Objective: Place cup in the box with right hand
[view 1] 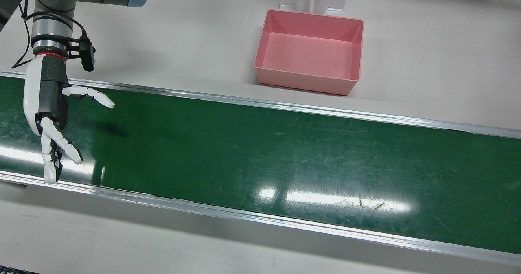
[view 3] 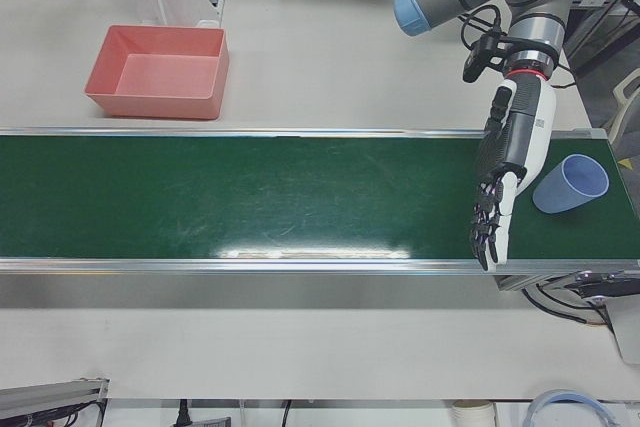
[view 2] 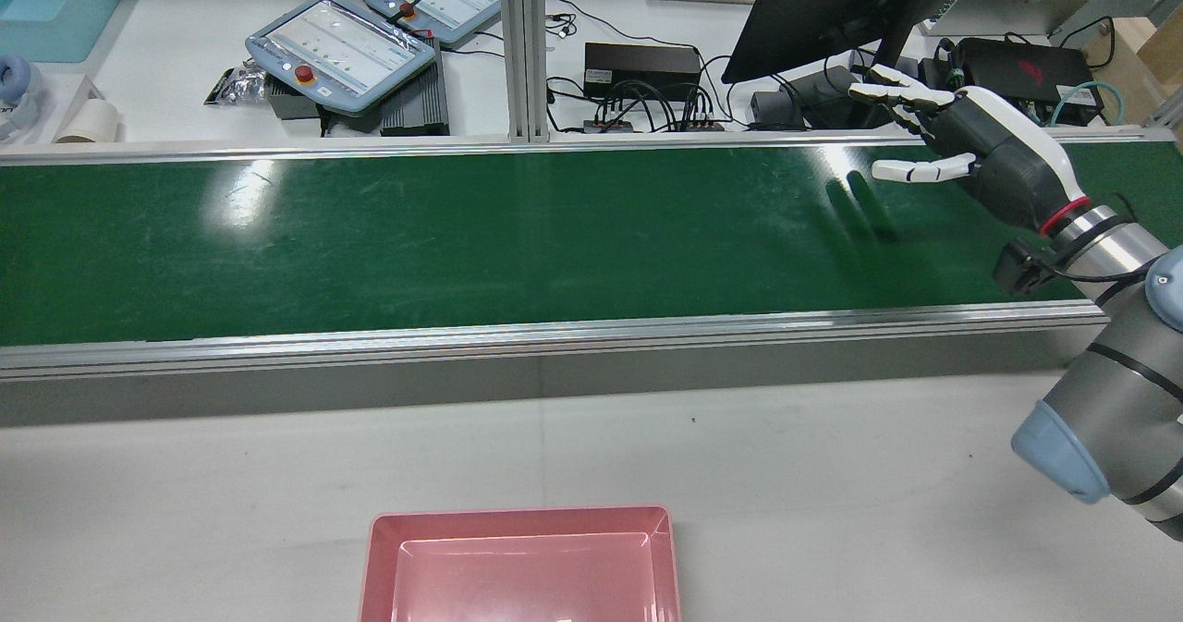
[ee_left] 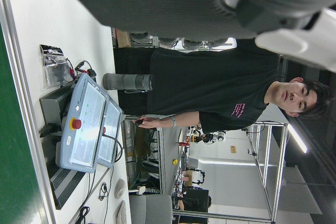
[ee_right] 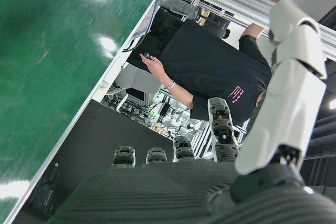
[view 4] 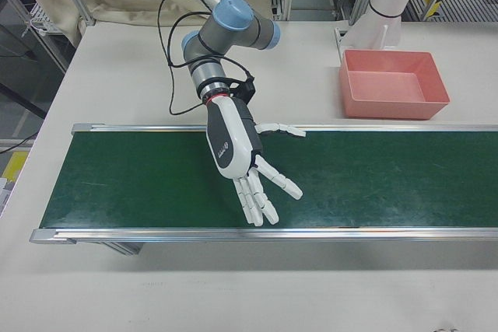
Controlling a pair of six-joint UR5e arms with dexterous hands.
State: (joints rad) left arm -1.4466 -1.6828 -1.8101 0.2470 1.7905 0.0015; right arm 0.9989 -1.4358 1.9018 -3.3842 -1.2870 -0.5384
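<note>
The right hand (view 1: 49,111) is seen at the far left of the front view, held over the green conveyor belt (view 1: 285,152). Its fingers are spread and pointed toward the operators' edge, its thumb is stretched out sideways, and nothing is grasped. A faint shadow is cast on the belt just beside its palm. In the right-front view the same hand (view 4: 237,149) is shown palm down with every finger released.

To the thumb side of this hand, well apart and off the belt on the white table, the pink box (view 1: 305,82) is set upright and holds nothing.

Further along, in the left-front view, the left hand (view 3: 510,157) is held over the belt's other end, with fingers straight, apart and holding nothing. Just beside it, on the side turned away from the box, the blue cup (view 3: 570,185) is found on the belt. The cup stands upright, with its mouth facing up; it is not touched by that hand.

A person in a black shirt (ee_right: 210,72) is caught by the hand cameras beyond the belt.
</note>
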